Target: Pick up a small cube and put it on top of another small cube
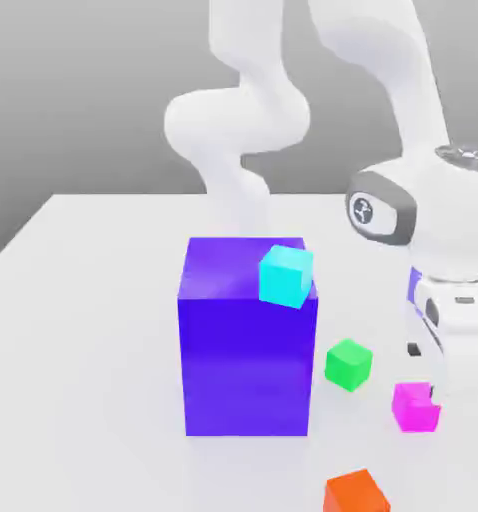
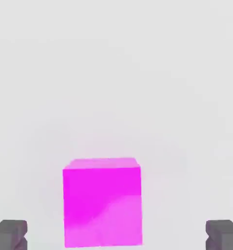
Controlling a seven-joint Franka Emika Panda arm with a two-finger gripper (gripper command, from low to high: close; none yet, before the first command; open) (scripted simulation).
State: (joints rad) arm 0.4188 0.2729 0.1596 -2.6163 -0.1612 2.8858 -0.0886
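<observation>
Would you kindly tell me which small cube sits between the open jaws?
The magenta-pink cube; the green, orange and cyan cubes lie farther off.

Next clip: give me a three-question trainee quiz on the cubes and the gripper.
1. True or false: the cyan cube lies on the table.
2. Which small cube sits between the gripper fingers in the hand view: A green cube, B magenta cube, C orange cube?
3. Fill in: the gripper is ____.

Key: 1 false, it is on the blue-purple block; 2 B; 3 open.
</observation>
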